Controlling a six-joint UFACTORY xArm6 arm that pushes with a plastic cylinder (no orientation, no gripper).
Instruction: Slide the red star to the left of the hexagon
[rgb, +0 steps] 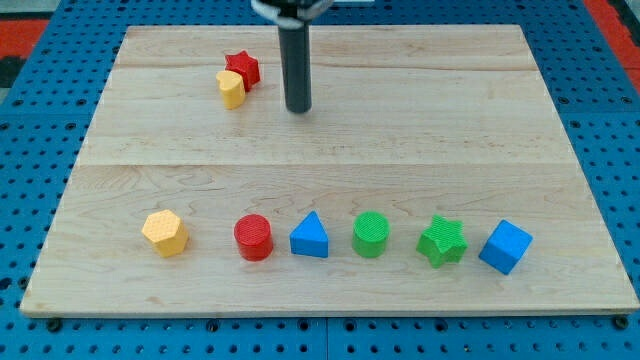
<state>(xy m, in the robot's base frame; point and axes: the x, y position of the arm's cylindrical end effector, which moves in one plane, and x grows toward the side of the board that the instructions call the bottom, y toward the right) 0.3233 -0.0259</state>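
— Where's the rod sitting?

— My tip rests on the wooden board near the view's top, just to the right of the red star, apart from it. There's no gripper on this arm, only the rod, so nothing is clamped.

— And the star?

— It touches a yellow block, maybe a half-cylinder; I can't quite tell the shape. The yellow hexagon lies well apart at the lower left, heading a row: red cylinder, blue triangle, green cylinder, green star, blue cube
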